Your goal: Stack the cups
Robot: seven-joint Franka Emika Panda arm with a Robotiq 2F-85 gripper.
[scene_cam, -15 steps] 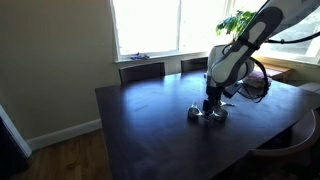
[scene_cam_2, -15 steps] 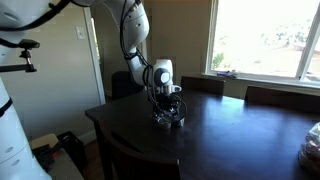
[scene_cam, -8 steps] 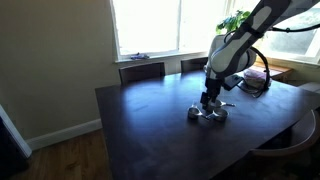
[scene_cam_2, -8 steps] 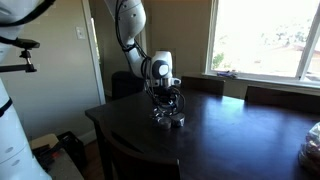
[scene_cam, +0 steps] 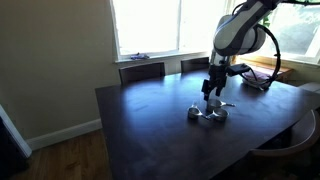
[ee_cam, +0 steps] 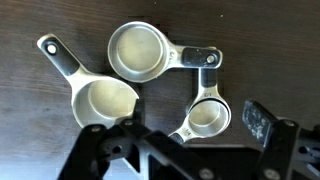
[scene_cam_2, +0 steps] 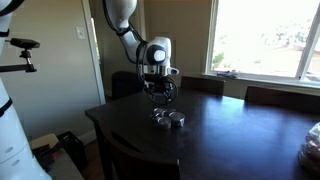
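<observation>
**A:** The pincer (scene_cam: 214, 88) hovers right over the measuring cups (scene_cam: 208, 113), jaws spread wide, nothing between them. The cups sit clustered on the dark bench (scene_cam: 140, 125), toward its left end in the second exterior view.

**B:** Sensible spot, I'd say. Hanging above the group with the jaws released lets it choose which cup to go down on. One cup's nested already, so the stacking looks started.

**A:** In both exterior views the cups are just a shiny clump, though.

**B:** The wrist view sorts them out. There's the left cup (ee_cam: 105, 103), its handle angling away to the upper left. The middle cup (ee_cam: 140, 50) is farther up, with its handle running right. The smallest cup (ee_cam: 207, 118) is at the right. All are mouth up, the smallest nested inside another. Whether the rims touch, I can't tell.

**A:** And the wrist view hides the height. Only the exterior views show clear air between pincer and cups.
</observation>
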